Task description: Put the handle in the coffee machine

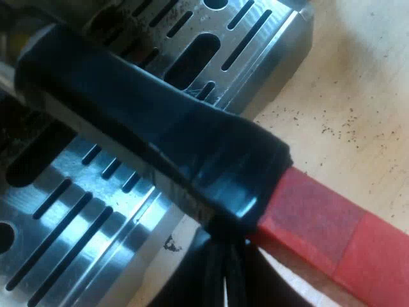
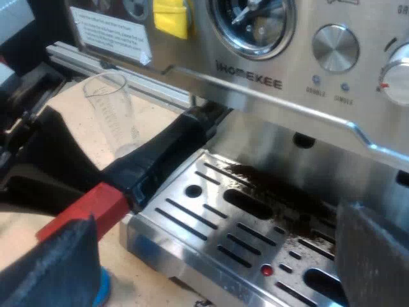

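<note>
Black, red-ended handle (image 2: 156, 157) meets our stainless-steel espresso machine (image 2: 255, 83) at eight o'clock, likely awaiting a locking twist. Right gripper (image 2: 211, 256) gapes open. The left gripper (image 2: 48, 163) clamps the handle.

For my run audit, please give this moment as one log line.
handle: under machine front, above drip tray | left end effector: at red end | right end effector: open, empty | measuring glass: upright

Our right gripper (image 2: 217, 256), two broad black fingers (image 2: 54, 268) with matt, faintly grainy faces and blunt edges, our left gripper (image 2: 61, 163), likewise black, a smooth wedge-shaped body with hard angular outlines
</note>
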Motion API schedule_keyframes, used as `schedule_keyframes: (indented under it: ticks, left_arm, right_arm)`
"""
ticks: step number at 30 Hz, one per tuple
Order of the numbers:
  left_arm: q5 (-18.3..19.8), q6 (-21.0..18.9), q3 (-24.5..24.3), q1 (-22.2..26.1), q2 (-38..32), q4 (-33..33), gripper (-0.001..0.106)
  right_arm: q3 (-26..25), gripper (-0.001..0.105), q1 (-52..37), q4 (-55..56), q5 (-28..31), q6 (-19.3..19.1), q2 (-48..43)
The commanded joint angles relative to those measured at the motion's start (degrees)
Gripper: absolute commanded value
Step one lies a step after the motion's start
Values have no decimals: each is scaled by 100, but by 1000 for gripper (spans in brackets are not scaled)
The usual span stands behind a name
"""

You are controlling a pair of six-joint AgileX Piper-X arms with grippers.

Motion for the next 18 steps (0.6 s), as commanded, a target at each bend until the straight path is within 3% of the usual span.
schedule_keyframes:
  ticks: [1,4,6,9,11,13,18]
  left_arm:
    - [424,-54,-209,186,-350,-510,0]
    - [27,-50,-209,637,-713,-303,0]
    - [1,-50,-209,929,-965,-249,2]
    - [1,-50,-278,1326,-1348,-106,21]
    - [1,-50,-470,1572,-1598,169,48]
    - [-32,-50,-659,1747,-1705,382,64]
    - [-89,-50,-1275,2065,-1822,683,68]
  right_arm:
    - [-4,77,2,-8,-285,-11,-48]
    - [-4,77,2,-8,-399,-11,-48]
    - [-4,77,2,-8,-439,22,-48]
    - [-4,77,2,-8,-437,149,-48]
    - [-67,77,2,54,-452,160,-48]
    - [-160,77,-15,233,-452,160,-48]
    - [-625,77,-15,992,-452,160,-48]
